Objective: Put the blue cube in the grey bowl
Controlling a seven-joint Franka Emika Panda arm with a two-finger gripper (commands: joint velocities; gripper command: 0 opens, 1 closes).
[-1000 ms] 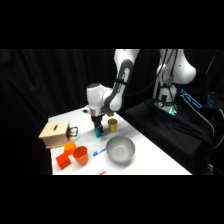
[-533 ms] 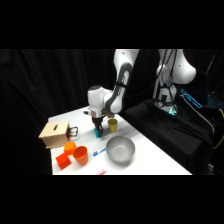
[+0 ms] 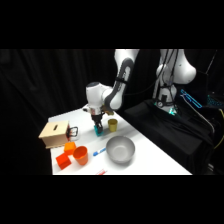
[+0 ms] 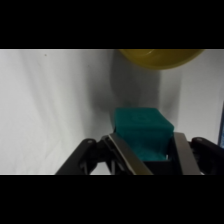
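The blue cube (image 4: 142, 130) sits between my two fingers, which press against its left and right sides. In the side view the gripper (image 3: 98, 126) comes straight down at the table's far middle, with the teal cube (image 3: 98, 132) showing at its tips, at or just above the tabletop. I cannot tell whether the cube touches the table. The grey bowl (image 3: 120, 149) stands in front and to the right of the gripper, a short way off and with nothing in it that I can see.
A small yellow cup (image 3: 113, 124) stands right beside the gripper, and the yellow cup (image 4: 160, 57) fills the wrist view's top. A wooden box (image 3: 55, 134), orange cup (image 3: 80, 155), orange-red block (image 3: 63, 160) and thin blue stick (image 3: 100, 150) lie to the left and front.
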